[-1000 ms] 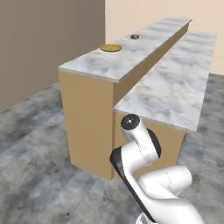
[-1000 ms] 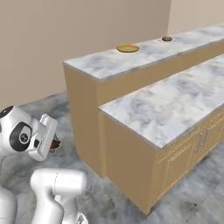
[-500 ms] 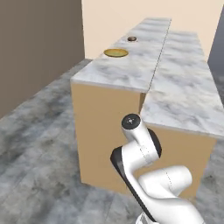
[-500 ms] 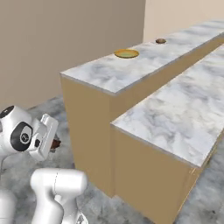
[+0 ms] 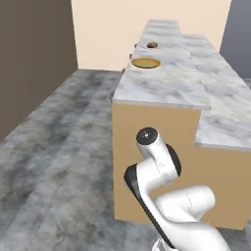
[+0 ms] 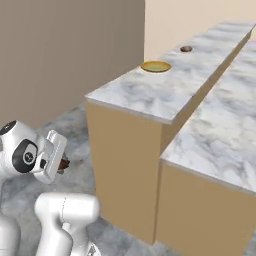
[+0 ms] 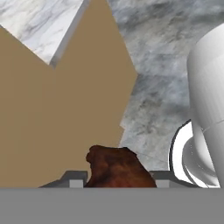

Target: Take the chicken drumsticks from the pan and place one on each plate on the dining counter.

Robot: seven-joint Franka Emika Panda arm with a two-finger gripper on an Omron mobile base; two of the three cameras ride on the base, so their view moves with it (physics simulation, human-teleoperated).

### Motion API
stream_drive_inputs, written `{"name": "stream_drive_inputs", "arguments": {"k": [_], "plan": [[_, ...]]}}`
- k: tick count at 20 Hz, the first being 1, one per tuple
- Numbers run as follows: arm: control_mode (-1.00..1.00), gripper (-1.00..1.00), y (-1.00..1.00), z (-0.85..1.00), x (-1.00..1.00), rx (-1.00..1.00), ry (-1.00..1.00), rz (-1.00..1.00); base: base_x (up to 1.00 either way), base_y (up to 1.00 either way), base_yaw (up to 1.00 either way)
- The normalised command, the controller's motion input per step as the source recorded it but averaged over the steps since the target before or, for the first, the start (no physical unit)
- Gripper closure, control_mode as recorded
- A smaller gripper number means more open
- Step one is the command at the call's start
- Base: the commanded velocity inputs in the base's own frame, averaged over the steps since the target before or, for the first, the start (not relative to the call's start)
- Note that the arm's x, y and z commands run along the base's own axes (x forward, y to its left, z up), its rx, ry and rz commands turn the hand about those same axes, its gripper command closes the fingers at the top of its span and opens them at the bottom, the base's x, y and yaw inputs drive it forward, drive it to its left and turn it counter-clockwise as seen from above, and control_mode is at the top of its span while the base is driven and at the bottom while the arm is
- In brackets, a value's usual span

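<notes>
While half closed, hand (image 7: 117,183) grips drumstick (image 7: 117,168).

The dining counter (image 5: 162,88) pairs a polished, grey-veined marble top with a plain matt tan wood front. A lumpy, glossy brown drumstick (image 7: 117,168) sits against it.

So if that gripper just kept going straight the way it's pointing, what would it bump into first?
Probably the tan wooden front of the dining counter: the gripper, holding a chicken drumstick, faces it, though depth is unclear.

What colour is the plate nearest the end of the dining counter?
Mustard-yellow with a paler greenish centre; the plate shows best in the left base view.
</notes>
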Motion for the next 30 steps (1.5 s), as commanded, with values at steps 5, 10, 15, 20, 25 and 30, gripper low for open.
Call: {"name": "stream_drive_inputs", "arguments": {"k": [5, 10, 15, 20, 25, 30], "plan": [[1.00, 1.00, 0.00, 0.00, 0.00, 0.00, 0.00, 0.00, 0.66, 1.00, -0.30], [1.00, 1.00, 0.00, 0.00, 0.00, 0.00, 0.00, 0.00, 0.71, 1.00, -0.33], [1.00, 1.00, 0.00, 0.00, 0.00, 0.00, 0.00, 0.00, 0.78, 1.00, -0.44], [1.00, 1.00, 0.00, 0.00, 0.00, 0.00, 0.00, 0.00, 0.85, 1.00, -0.53], [1.00, 1.00, 0.00, 0.00, 0.00, 0.00, 0.00, 0.00, 0.72, 0.97, -0.55], [1.00, 1.00, 0.00, 0.00, 0.00, 0.00, 0.00, 0.00, 0.61, 0.63, -0.49]]}}
